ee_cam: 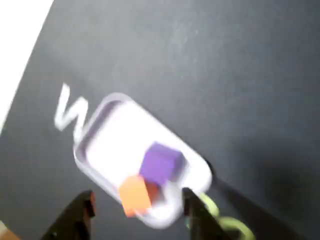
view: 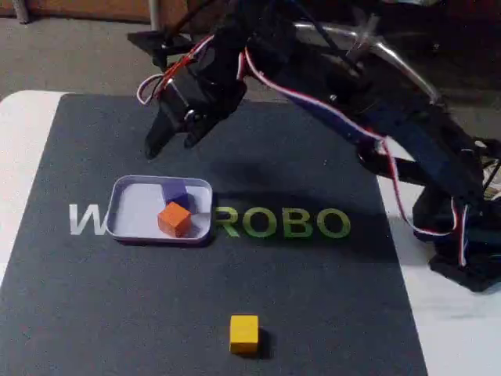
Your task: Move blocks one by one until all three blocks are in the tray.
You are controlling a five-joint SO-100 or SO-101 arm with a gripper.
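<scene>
Hidden: mat (view: 313,298) lettering partly covered by tray (view: 129,215); purple block (view: 175,193) half behind orange block (view: 174,219). Wrist view blurred.
Arm: reaches in from the right of the fixed view; gripper (view: 172,139) tilted down above tray's far edge, fingers spread, empty.
Tray: holds orange and purple blocks, touching.
Yellow block (view: 243,334): on mat, well apart from tray, near front edge.

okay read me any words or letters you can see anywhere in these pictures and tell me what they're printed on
"W": pale grey-white letter printed on the dark grey mat, left of the shallow pale lavender-white tray in the fixed view; also seen in the wrist view.
"ROBO": green letters on the same mat, right of the tray in the fixed view; the tray covers whatever lies between.
Green strokes by the tray in the wrist view: too blurred and cropped to read.
</scene>
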